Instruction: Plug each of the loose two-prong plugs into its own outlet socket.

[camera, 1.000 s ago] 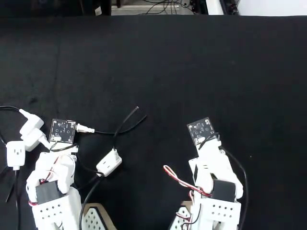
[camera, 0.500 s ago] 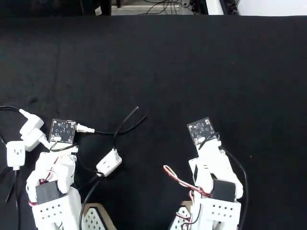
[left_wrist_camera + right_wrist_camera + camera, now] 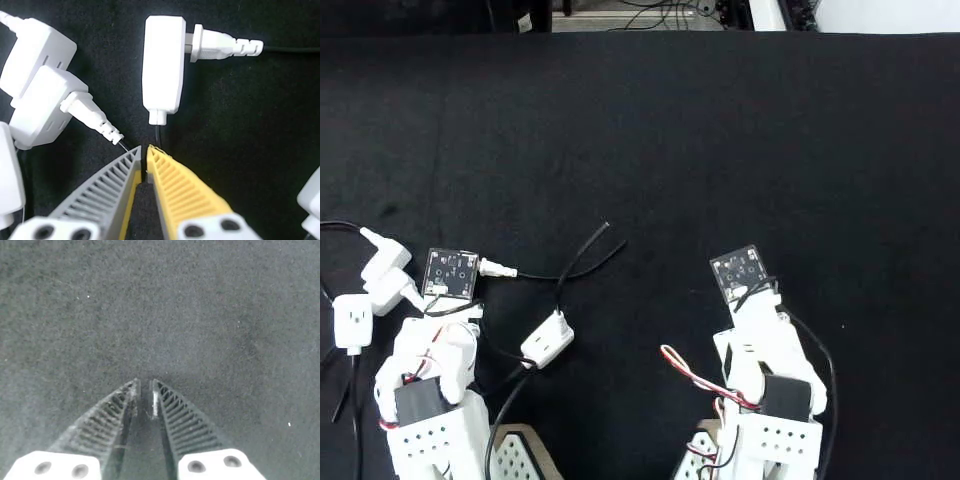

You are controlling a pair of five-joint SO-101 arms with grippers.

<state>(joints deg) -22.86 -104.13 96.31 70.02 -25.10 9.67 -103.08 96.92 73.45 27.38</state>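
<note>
The black counter (image 3: 720, 150) carries five white outlet blocks in the left wrist view. One lies in the middle (image 3: 162, 62), two huddle together (image 3: 42, 107) (image 3: 35, 50), and two more are cut off at the frame edges (image 3: 7, 175) (image 3: 312, 200). Two white plugs (image 3: 220, 44) (image 3: 92, 117) each sit against a block's face, their prongs hard to make out. A black cord (image 3: 158, 131) leaves the middle block and meets the left jaws. They are nearly closed, and I cannot tell whether they pinch the cord. The right jaws stand narrow over the counter, holding nothing.
</note>
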